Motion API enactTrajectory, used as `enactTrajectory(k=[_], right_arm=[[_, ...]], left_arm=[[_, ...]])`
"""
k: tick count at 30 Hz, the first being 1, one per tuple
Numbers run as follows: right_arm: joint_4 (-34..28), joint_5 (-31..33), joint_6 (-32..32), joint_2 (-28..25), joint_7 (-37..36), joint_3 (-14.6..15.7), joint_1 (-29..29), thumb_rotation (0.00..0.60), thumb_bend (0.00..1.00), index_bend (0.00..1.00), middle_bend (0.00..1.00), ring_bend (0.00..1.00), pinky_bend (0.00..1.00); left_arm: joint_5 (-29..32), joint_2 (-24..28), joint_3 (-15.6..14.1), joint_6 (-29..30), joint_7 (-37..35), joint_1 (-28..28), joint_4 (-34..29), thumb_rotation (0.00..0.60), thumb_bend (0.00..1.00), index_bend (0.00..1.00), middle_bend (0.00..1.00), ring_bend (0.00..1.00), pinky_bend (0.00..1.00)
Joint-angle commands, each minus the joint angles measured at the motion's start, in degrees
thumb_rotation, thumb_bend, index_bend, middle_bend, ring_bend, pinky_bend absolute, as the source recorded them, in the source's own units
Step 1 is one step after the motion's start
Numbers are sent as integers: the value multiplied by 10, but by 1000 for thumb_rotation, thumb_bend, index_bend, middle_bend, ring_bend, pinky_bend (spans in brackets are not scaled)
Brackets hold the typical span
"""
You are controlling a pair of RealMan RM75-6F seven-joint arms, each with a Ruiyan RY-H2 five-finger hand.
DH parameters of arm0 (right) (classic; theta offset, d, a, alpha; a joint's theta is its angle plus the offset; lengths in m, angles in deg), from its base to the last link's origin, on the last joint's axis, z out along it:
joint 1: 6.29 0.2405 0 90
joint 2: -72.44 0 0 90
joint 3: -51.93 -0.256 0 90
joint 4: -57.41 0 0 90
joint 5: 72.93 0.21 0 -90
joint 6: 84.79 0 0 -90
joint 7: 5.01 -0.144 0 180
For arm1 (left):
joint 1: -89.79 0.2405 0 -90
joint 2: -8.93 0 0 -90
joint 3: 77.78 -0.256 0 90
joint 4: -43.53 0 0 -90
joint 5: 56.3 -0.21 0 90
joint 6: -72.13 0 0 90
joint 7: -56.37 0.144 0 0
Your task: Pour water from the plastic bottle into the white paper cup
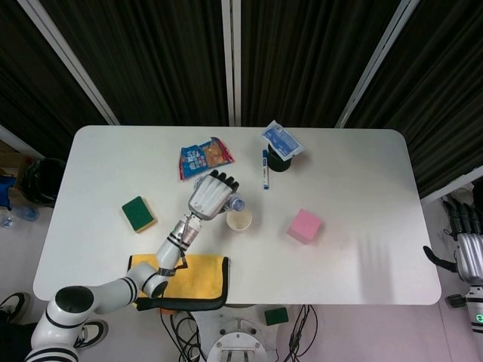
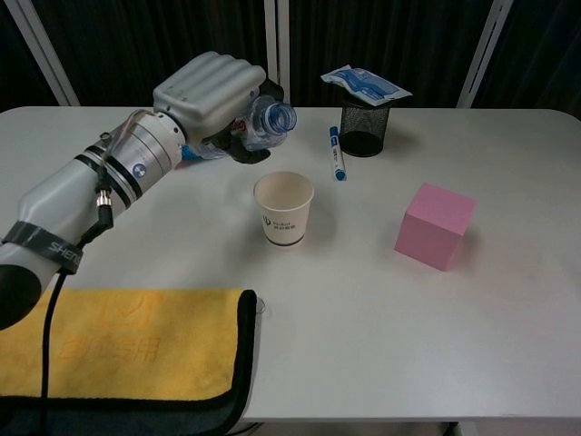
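Observation:
My left hand point(image 2: 211, 98) point(image 1: 210, 194) grips the clear plastic bottle point(image 2: 268, 121) point(image 1: 235, 203), which lies tilted with its open mouth pointing right, above and to the left of the white paper cup point(image 2: 284, 209) point(image 1: 239, 220). No stream falls from the mouth. The cup stands upright on the table, apart from the hand. My right hand point(image 1: 469, 253) hangs off the table's right edge in the head view, fingers loosely extended, holding nothing.
A pink cube point(image 2: 435, 225) sits right of the cup. A black mesh holder point(image 2: 365, 130) with a blue packet point(image 2: 365, 84) on it stands behind, a blue marker point(image 2: 337, 154) beside it. A yellow cloth point(image 2: 118, 341) lies at the front left, a green sponge point(image 1: 138, 213) further left, and a snack bag point(image 1: 205, 157) at the back.

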Motion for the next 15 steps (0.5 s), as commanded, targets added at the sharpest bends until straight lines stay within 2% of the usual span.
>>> enactTrajectory(k=[1, 9, 15], right_arm=[[0, -1, 0, 0, 1, 0, 0, 556, 179, 0, 0, 0, 0], [-3, -1, -6, 1, 6, 1, 5, 556, 179, 0, 0, 0, 0], [-6, -2, -9, 1, 8, 1, 7, 556, 179, 0, 0, 0, 0]], left_arm=[[33, 24, 19, -9, -56, 21, -71, 600, 369, 829, 817, 607, 524], [112, 65, 50, -47, -138, 60, -181, 600, 369, 830, 817, 607, 532], [142, 92, 59, -69, -224, 88, -219, 600, 374, 830, 817, 608, 540]])
